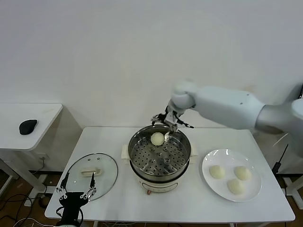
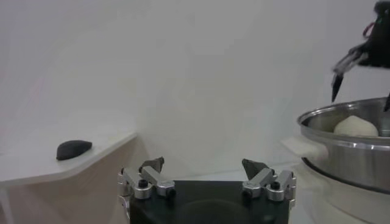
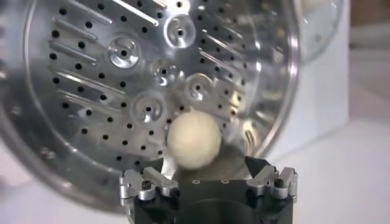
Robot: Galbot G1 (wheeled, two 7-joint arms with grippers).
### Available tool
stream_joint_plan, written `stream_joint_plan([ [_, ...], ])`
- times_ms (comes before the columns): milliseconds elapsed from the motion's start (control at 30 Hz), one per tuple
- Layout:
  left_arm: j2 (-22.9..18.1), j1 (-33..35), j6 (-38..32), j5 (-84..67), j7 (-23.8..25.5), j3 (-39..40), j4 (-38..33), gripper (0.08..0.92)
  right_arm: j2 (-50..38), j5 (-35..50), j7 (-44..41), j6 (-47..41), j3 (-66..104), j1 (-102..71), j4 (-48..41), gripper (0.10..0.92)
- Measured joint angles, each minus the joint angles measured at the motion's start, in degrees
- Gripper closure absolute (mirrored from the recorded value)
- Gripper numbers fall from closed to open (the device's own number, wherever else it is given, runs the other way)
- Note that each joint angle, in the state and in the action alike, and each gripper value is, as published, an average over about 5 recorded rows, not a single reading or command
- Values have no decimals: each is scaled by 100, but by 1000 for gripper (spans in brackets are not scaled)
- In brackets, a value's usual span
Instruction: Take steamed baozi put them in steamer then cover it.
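Note:
The steamer (image 1: 137,163), a shiny steel pot with a perforated tray on a cream base, stands mid-table. One baozi (image 1: 157,138) lies on the tray near its far rim; it also shows in the right wrist view (image 3: 194,139) and the left wrist view (image 2: 356,126). My right gripper (image 1: 172,124) is open and empty just above the far rim, over that bun. Three baozi (image 1: 217,171) lie on the white plate (image 1: 253,194) at the right. The glass cover (image 1: 106,179) with its cream handle lies flat at the front left. My left gripper (image 1: 75,191) is open, parked at the front edge by the cover.
A side table (image 1: 42,113) at the left carries a black mouse (image 1: 28,126). A white wall stands close behind the table. The right arm reaches in from the right above the table's back edge.

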Motion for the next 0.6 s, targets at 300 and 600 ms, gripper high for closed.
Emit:
stream_joint_plan([
  [300,75,-38,17,7,7,77,-15,177,-1356,826,-84,-1754,-199,458,1203,203],
  [600,117,-12,19,26,11,78,-38,177,-2725,803,-253,-2322,-151,197,1851,203],
])
